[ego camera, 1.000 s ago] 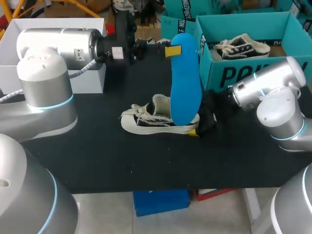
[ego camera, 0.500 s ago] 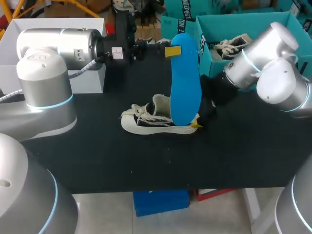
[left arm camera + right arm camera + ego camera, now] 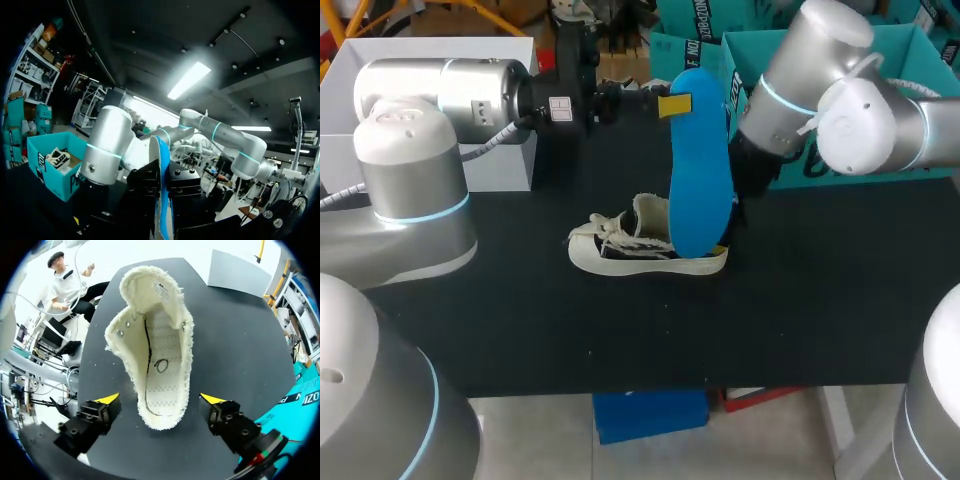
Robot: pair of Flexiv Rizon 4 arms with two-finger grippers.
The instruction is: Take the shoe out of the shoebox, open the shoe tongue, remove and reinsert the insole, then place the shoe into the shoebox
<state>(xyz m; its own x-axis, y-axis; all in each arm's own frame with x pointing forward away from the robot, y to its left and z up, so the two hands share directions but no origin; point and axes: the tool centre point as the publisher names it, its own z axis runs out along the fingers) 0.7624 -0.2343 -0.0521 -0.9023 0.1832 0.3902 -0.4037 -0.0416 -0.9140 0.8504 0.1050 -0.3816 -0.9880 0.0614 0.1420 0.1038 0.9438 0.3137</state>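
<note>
my left pincer (image 3: 670, 104) grips the insole (image 3: 700, 180) upright over the shoe (image 3: 620, 252), mid-table, toe at nine o'clock; my right pincer (image 3: 160, 400) hangs open above its heel and should brace it before sliding in.

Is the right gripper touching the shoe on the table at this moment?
Apart. In the right wrist view the right gripper stands open around the heel of the shoe, with bare table showing between each yellow tip and it.

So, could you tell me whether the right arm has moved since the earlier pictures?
Yes. The right arm has swung back and leftward across the front of the teal shoebox, and now covers its left front corner.
</note>
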